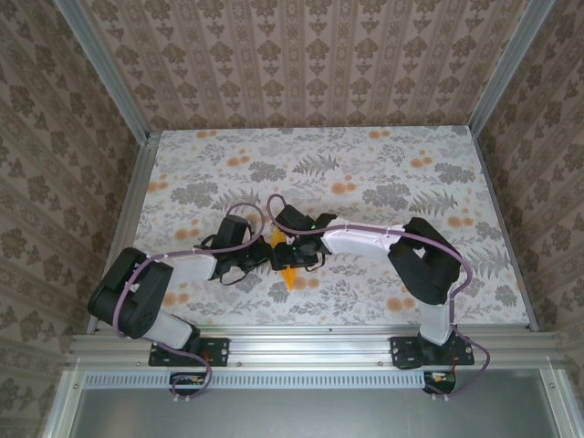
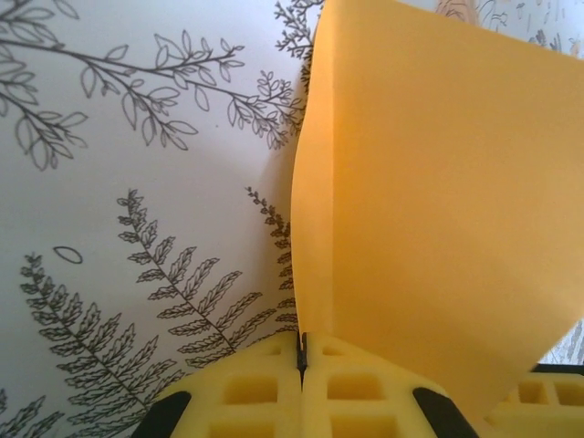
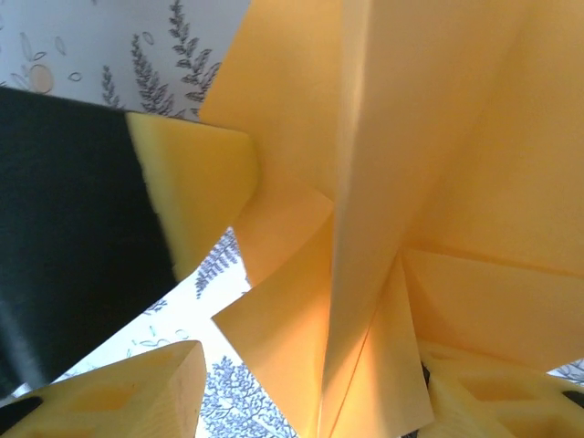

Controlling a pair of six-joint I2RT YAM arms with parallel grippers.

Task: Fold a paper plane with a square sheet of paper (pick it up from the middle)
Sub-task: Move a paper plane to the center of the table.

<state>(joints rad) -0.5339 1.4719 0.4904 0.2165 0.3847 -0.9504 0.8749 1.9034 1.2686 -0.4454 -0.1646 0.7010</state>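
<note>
Left gripper [image 2: 301, 360]: pads pressed together, pinching the paper [image 2: 438, 210] by a thin edge. The sheet stands up straight ahead of the fingertips and spreads off to their right.

Right gripper [image 3: 310, 401]: jaws spread, one on each side of the folded paper. One finger [image 3: 137, 397] is apart from it, with cloth showing in the gap. The other looks just against it. Not clamped.

The paper is part-folded, with several creases and loose flaps. It sits between the two grippers and appears lifted off the table. In the top view a tip of it reaches toward the arm bases.

Risks, as a judgement:
- If the right jaws shut off the crease, they could crush a flap or add a stray fold.
- The left pinch holds only an edge, so a pull from the right arm could slip or tear it there.
- The grippers are nearly touching, so a small misaligned move may knock fingers together.
- The flaps could spring open if either gripper lets go early.

Surface: the table is covered by a pale cloth [image 2: 137, 182] with grey fern prints and blurry orange flowers. It lies flat.

Room: brown patterned walls [image 1: 292, 55] on three sides, and an aluminium frame rail [image 1: 310, 342] along the near edge.
</note>
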